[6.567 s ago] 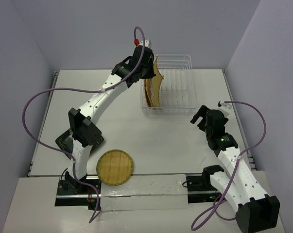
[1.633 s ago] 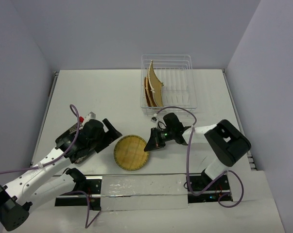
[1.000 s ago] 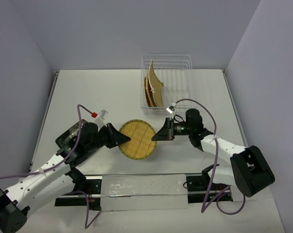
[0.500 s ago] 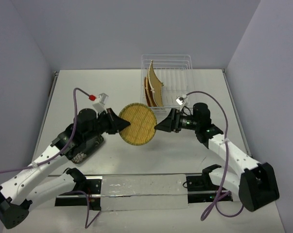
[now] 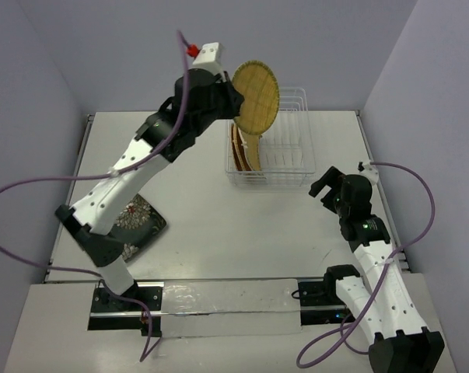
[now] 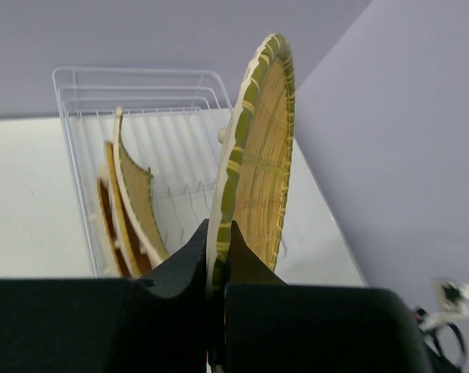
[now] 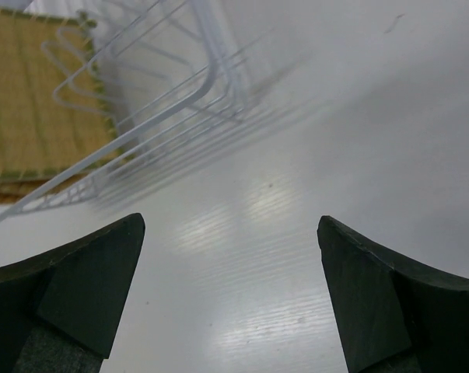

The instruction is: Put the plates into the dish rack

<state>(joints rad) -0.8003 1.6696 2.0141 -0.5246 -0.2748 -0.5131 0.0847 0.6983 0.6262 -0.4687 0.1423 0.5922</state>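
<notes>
Round plate (image 6: 253, 179): woven bamboo-like, rough, matt. Rack (image 5: 285, 148): thin white coated wire, glossy. Tabletop (image 7: 296, 233): smooth, faint sheen.

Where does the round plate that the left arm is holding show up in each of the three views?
Top external: plate at top centre, held on edge in the left gripper, over the left end of the dish rack.
Left wrist: plate in the centre, seen edge-on, pinched in the gripper.
Right wrist: not in view.
Shared landmark: the dish rack's white wire shows in all three views, at upper left in the left wrist and right wrist views.
</notes>
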